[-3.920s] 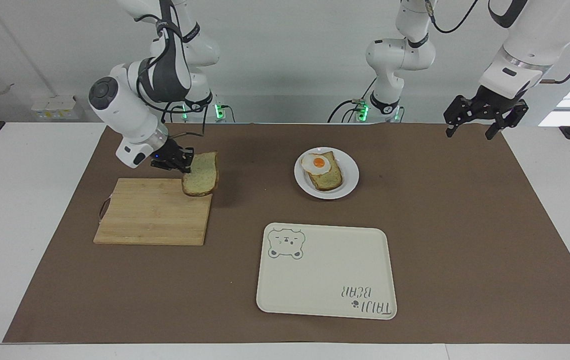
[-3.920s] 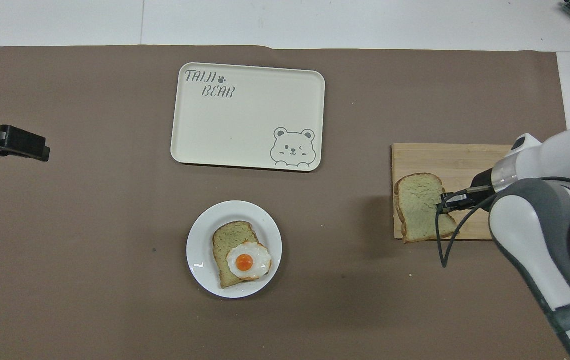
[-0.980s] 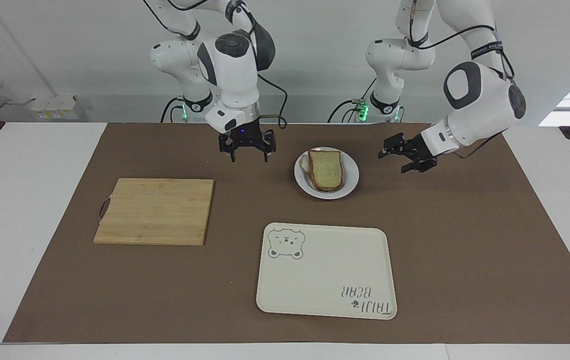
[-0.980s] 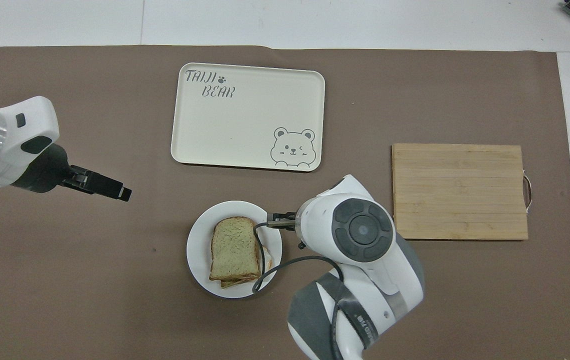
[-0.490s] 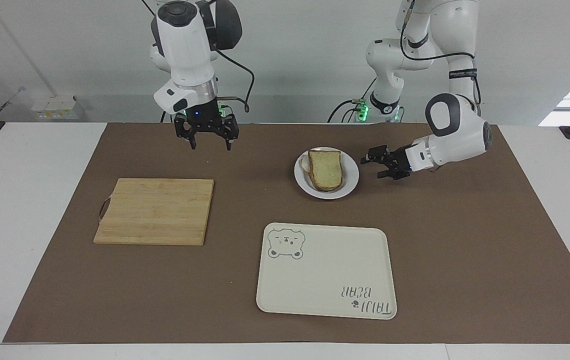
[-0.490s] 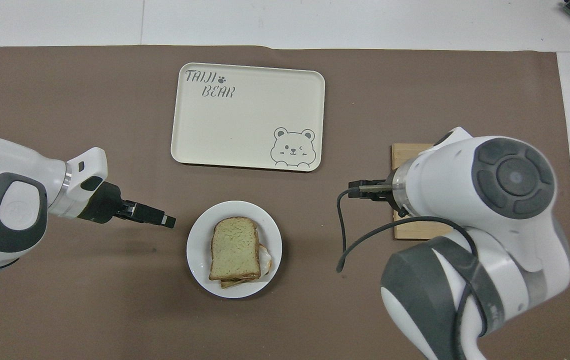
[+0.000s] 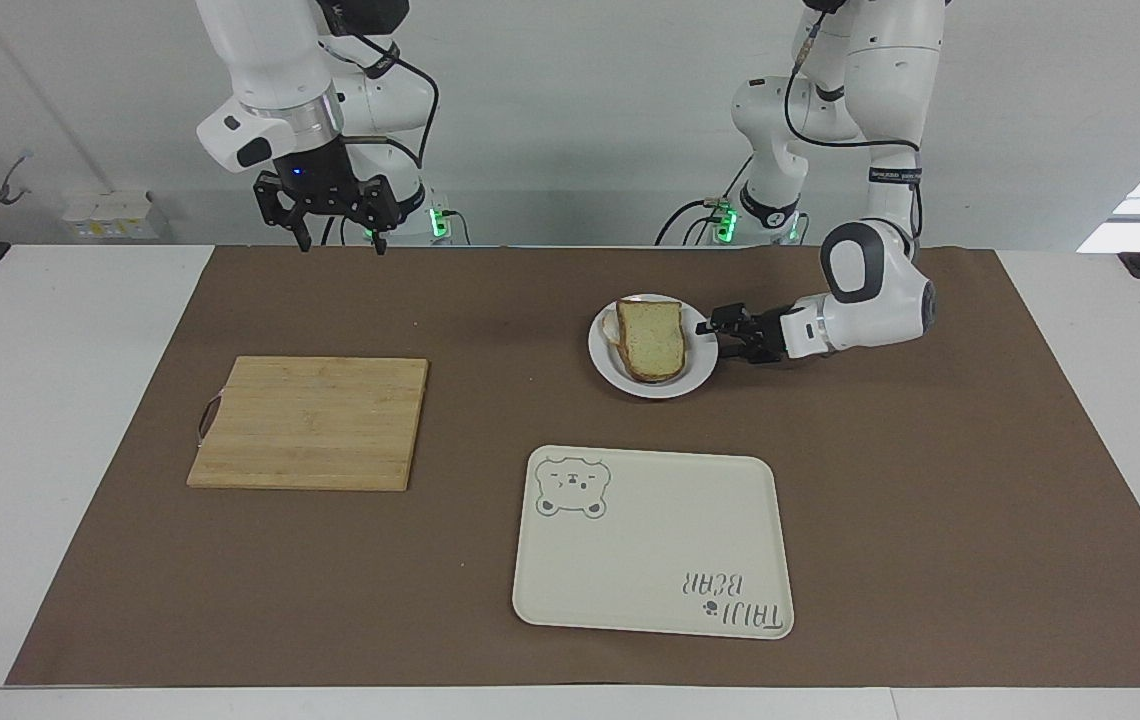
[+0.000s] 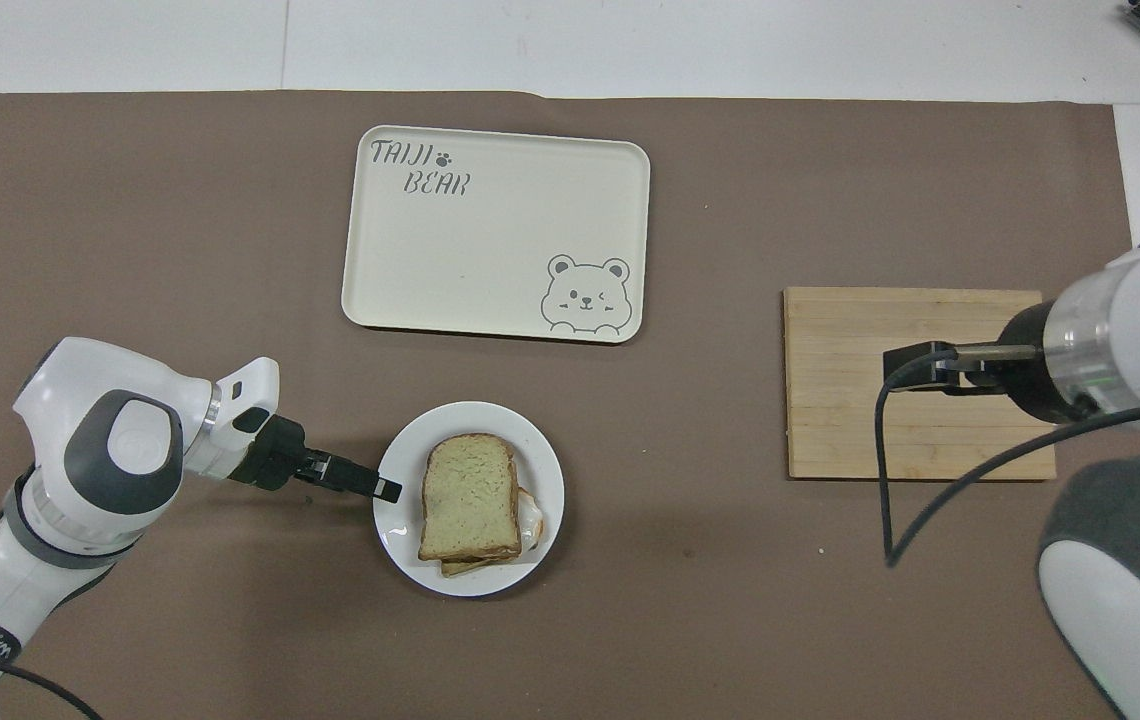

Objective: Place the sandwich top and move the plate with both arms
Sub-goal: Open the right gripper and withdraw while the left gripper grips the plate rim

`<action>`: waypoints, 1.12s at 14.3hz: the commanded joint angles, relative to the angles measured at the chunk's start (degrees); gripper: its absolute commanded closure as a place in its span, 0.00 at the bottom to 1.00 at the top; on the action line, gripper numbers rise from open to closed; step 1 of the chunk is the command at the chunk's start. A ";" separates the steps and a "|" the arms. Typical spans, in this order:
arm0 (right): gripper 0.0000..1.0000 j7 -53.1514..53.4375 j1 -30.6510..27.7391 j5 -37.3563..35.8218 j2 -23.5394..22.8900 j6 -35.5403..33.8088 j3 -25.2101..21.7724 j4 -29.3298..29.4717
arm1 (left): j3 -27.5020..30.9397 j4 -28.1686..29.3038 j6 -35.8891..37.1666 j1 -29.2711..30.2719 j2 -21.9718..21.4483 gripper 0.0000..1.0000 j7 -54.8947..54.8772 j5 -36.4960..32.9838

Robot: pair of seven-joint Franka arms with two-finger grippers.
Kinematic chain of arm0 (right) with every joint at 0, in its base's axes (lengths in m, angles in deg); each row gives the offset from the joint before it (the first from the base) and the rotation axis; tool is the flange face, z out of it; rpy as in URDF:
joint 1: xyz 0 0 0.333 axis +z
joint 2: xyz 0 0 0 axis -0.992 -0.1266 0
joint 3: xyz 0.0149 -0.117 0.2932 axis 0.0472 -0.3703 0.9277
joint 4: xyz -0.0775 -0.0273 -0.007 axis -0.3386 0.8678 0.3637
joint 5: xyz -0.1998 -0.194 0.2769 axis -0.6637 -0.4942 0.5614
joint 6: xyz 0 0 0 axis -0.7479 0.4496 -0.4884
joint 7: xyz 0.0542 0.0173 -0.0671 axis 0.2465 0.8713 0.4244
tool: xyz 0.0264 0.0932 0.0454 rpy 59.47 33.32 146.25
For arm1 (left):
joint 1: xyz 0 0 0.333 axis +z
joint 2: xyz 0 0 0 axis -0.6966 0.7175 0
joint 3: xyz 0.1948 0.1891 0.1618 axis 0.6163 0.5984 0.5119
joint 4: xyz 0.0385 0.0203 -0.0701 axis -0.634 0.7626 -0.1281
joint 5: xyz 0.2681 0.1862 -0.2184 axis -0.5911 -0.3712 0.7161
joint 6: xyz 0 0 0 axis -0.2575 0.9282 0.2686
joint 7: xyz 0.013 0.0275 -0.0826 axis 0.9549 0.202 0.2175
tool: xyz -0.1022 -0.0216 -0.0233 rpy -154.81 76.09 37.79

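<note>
Already the sandwich top [image 7: 652, 337] sat on the plate [image 7: 652, 385]. L gripper [image 7: 708, 334] was at its rim, grip unclear; R gripper [image 7: 338, 238] hung open, high. Next: clamp rim, lift w/ care.

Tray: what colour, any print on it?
Cream tray, grey bear drawing in one corner, "TAIJI BEAR" lettering in the corner diagonally across; the overhead view shows it best.

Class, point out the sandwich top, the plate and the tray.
sandwich top [image 8: 470, 495], overhead view, middle of the slice's upper face.
plate [image 8: 398, 520], overhead view, bare rim toward the left arm's end.
tray [image 7: 650, 545], facing view, plain middle of its floor.
</note>
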 commanded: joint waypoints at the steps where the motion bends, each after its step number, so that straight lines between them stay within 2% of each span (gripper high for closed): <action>1: 0.00 -3.36 -2.91 -0.66 0.92 -2.96 0.49 1.11 | 0.47 1.09 -1.27 -1.13 -0.74 0.49 -1.16 1.50; 8: 0.00 -4.16 -3.01 -0.32 2.07 -3.58 -0.91 0.76 | 0.47 1.52 -1.27 -3.76 -0.92 0.67 -1.42 1.58; 9: 0.00 -4.16 -3.01 0.03 2.15 -3.58 -1.09 0.67 | 0.47 1.70 -1.27 -4.03 -0.92 0.75 -1.42 1.58; 10: 0.00 -4.16 -3.01 0.12 2.15 -3.50 -1.09 0.67 | 0.47 1.70 -1.10 -4.03 -0.92 0.90 -1.34 1.67; 11: 0.00 -4.16 -3.01 0.21 2.15 -3.58 -1.00 0.67 | 0.47 1.79 -1.10 -4.29 -1.00 0.99 -1.34 1.85; 16: 0.00 -4.33 -2.65 0.21 2.51 -3.49 -0.91 0.49 | 0.56 1.00 1.80 -4.04 -0.92 1.00 -0.99 4.92</action>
